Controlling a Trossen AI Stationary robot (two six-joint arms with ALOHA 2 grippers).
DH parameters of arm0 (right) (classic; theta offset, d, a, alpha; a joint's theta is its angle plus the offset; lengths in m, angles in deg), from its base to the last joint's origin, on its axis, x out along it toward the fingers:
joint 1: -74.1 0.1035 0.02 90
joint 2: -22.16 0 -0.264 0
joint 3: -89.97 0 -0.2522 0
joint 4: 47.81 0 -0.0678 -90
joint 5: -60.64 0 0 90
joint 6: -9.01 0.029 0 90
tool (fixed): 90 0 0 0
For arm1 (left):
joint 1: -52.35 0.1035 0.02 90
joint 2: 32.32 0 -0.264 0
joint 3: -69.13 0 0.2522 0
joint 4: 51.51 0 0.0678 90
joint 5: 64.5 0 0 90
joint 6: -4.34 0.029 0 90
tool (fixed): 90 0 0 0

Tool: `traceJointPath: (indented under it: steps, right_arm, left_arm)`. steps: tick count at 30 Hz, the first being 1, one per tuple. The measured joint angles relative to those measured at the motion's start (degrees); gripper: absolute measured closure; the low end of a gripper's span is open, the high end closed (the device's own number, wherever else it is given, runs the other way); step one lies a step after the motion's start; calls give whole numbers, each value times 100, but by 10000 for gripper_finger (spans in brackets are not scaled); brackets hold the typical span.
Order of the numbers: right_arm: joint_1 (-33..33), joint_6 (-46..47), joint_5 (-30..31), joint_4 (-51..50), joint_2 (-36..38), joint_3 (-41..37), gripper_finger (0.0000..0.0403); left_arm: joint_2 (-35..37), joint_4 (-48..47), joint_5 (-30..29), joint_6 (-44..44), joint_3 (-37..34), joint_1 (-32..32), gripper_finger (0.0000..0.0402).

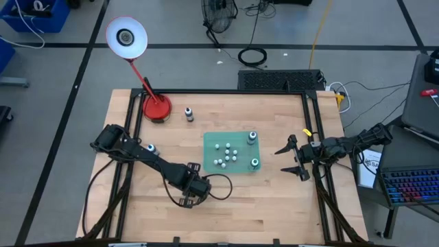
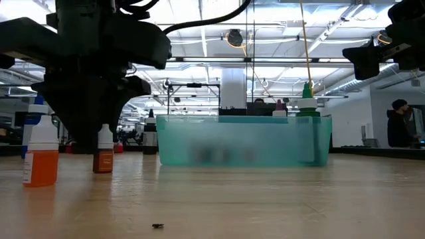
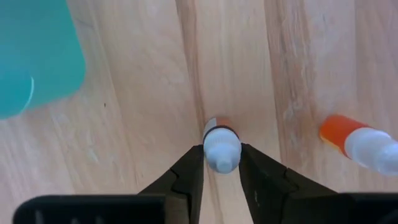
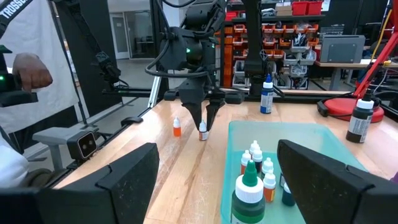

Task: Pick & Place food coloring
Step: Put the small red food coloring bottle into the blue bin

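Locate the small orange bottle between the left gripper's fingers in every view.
High view: hidden beneath the left gripper.
Low view: the orange bottle stands under the dark left arm.
Left wrist view: centre, cap between the fingers.
Right wrist view: under the far gripper.
Shared landmark: teal tray.

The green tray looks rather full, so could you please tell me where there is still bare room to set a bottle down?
Inside the green tray, its lamp-side strip is bare; small bottles crowd the middle, and two larger bottles line the far edge. Bare wood lies between the tray and the right gripper.
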Motion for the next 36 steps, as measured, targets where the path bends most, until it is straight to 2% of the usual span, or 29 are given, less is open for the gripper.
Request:
traceJointPath:
  steps: [7, 12, 30, 36]
  right_arm:
    - [2, 0, 0, 0, 0, 0, 89]
    - [2, 0, -2, 0, 0, 2, 89]
    - [1, 0, -2, 0, 0, 0, 89]
    - [2, 0, -2, 0, 0, 0, 89]
  left_arm:
    - [0, 80, -9, 42, 0, 0, 330]
    - [0, 80, -9, -29, 2, 0, 335]
    - [-2, 279, -14, -30, 2, 0, 260]
    - [-9, 483, -15, 10, 2, 7, 248]
